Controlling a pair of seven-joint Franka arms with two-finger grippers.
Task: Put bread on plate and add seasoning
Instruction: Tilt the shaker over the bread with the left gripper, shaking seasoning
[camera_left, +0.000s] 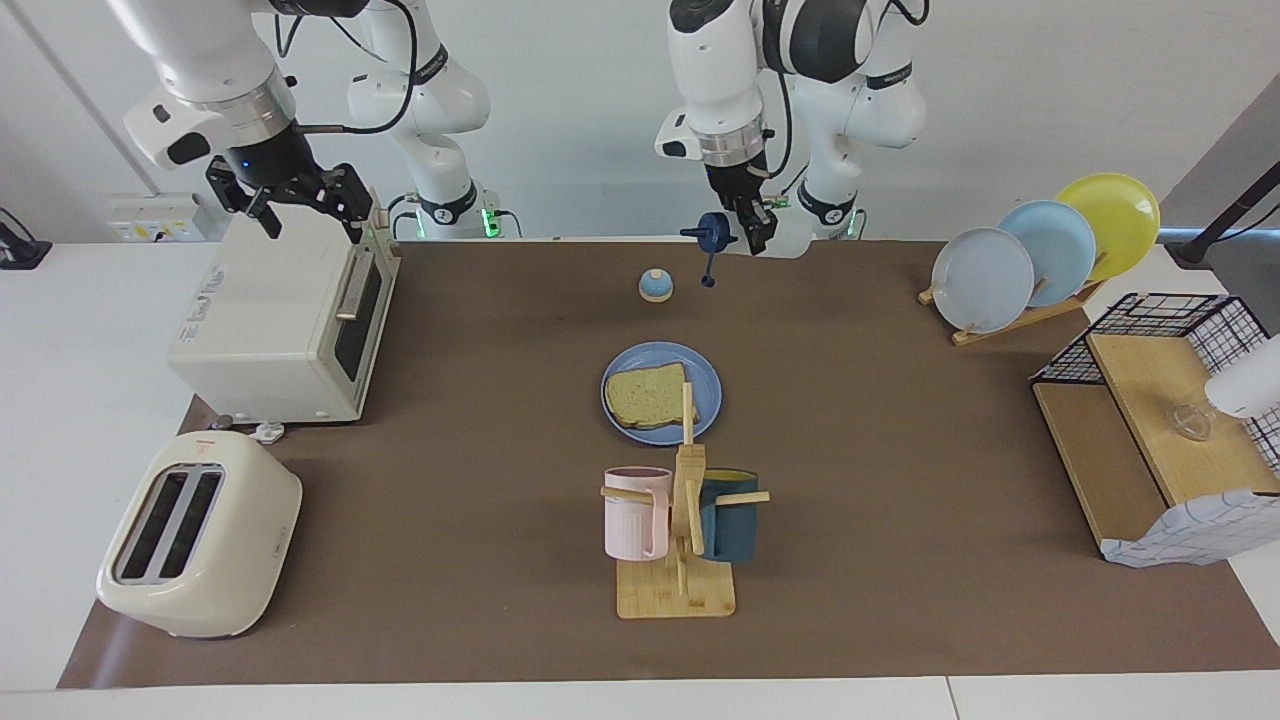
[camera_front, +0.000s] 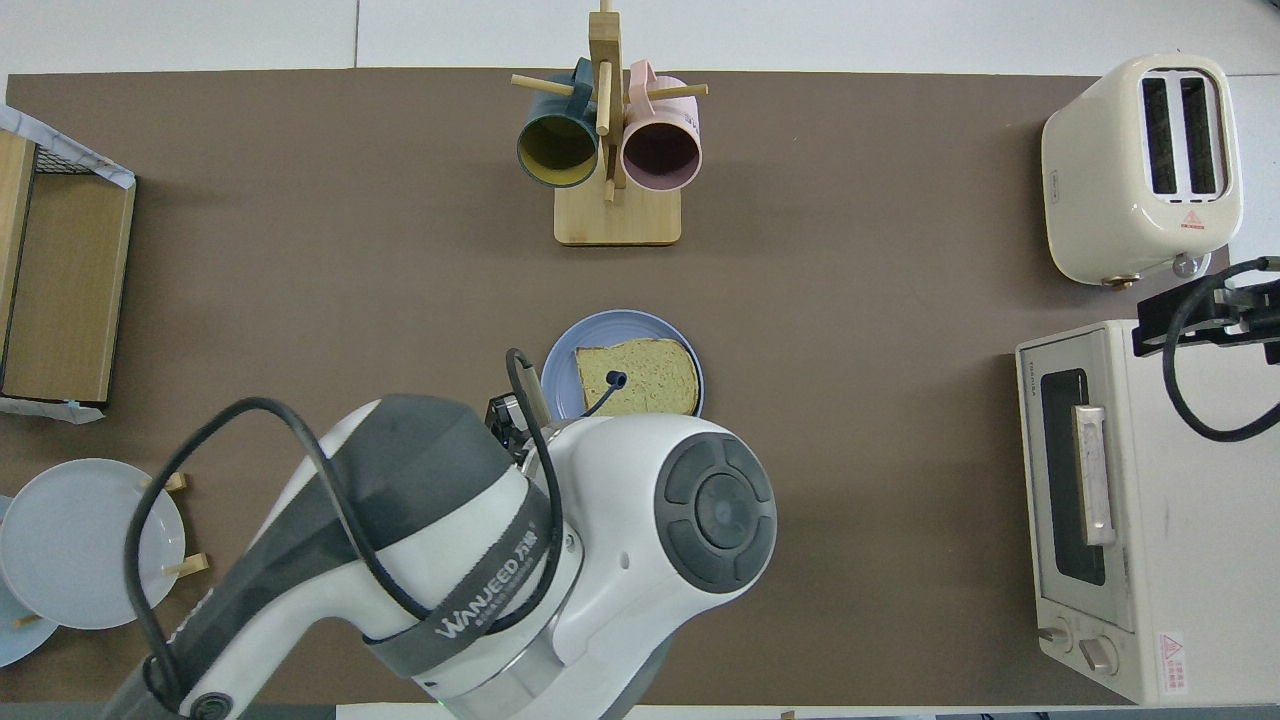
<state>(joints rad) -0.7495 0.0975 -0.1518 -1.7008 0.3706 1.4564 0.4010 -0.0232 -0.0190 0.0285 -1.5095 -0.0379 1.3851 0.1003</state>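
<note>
I am holding the seasoning bottle in the left end effector, clamped shut on it and lying sideways in the air, cap leading and its loose tether dangling. In the facing view it is hanging over the counter's robot-side edge, beside the small bell, so I judge the tilt is there for pouring once it is over the food. The bread is already lying on the blue plate in the middle of the counter, so only the seasoning step is left. The right end effector is waiting, jaws spread and empty, over the toaster oven at its end of the counter. Between the bell and the plate the mat is bare, giving room to come forward; the mug rack, standing a clear gap beyond the plate, is the thing I am minding.
</note>
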